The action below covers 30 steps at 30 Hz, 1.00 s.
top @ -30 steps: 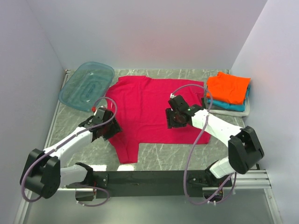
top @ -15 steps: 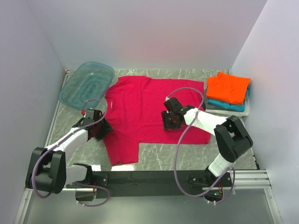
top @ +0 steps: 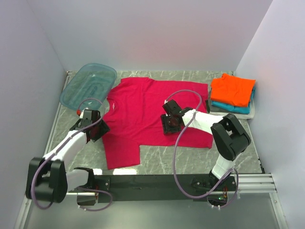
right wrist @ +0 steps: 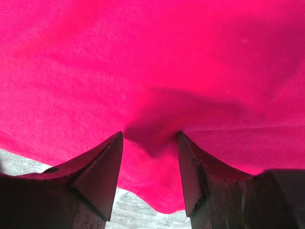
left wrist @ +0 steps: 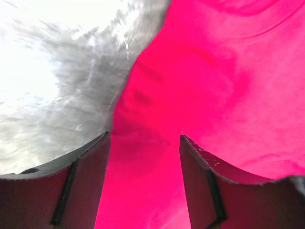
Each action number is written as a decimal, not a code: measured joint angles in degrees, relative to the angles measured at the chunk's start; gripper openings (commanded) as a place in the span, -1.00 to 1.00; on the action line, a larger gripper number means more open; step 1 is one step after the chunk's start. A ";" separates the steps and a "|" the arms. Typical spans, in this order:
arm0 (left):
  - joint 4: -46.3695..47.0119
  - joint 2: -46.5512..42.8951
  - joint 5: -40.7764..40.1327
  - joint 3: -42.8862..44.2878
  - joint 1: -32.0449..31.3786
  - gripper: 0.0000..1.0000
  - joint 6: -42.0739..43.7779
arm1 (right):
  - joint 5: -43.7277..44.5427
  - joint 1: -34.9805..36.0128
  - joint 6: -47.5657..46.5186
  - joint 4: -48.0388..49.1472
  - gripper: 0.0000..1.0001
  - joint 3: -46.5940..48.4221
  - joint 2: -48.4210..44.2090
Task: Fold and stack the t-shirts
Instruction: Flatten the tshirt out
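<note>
A crimson-magenta t-shirt (top: 143, 112) lies spread on the marble table (top: 157, 155). My left gripper (top: 92, 128) is at the shirt's left edge, open. In the left wrist view the left gripper (left wrist: 144, 138) has its fingers (left wrist: 86, 181) apart over the red cloth (left wrist: 214, 86), with nothing held. My right gripper (top: 171, 123) is low over the shirt's right half, open. In the right wrist view the right gripper (right wrist: 149, 136) straddles a small pucker of the cloth (right wrist: 152, 57) near its hem. At the back right, an orange t-shirt (top: 232, 89) tops a teal one (top: 234, 108) and a grey-white one (top: 245, 115).
A translucent teal plastic tub (top: 89, 87) sits at the back left, close to the shirt's left sleeve. Walls close in the table on the left, back and right. The arms' base rail (top: 152, 183) runs along the near edge.
Both grippers have slid left across the crimson shirt. The left one now sits at its left edge, and the shirt's lower left part has shifted left with them.
</note>
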 measured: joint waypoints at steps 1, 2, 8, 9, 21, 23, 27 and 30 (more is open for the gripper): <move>-0.85 -1.42 -1.31 0.35 -0.50 0.32 -0.11 | 0.02 0.13 0.00 0.07 0.13 0.13 0.09; -2.01 -3.13 -2.86 0.81 -1.33 0.34 -0.26 | 0.04 0.22 0.00 0.04 0.13 0.15 0.09; -10.47 -16.00 -12.48 1.97 -11.19 0.36 -7.10 | 0.07 0.39 0.02 -1.09 0.14 0.22 -1.05; -11.74 -17.79 -13.77 1.73 -13.18 0.37 -8.90 | 0.13 0.50 0.02 -1.46 0.15 0.22 -1.97; -32.00 -16.55 -22.40 -0.31 -38.21 0.33 -37.22 | -1.51 -3.39 0.13 -0.33 0.22 -4.02 -24.24; -33.86 -17.73 -22.40 -1.05 -40.54 0.32 -41.18 | -2.40 -5.81 -0.07 -0.22 0.22 -5.73 -26.67; -34.10 -18.71 -21.75 -4.09 -42.69 0.28 -46.25 | -3.72 -10.05 -0.72 0.11 0.22 -8.79 -29.51; -34.60 -16.04 -21.27 -5.22 -44.78 0.27 -49.46 | -4.90 -11.82 -1.33 0.09 0.23 -10.36 -30.60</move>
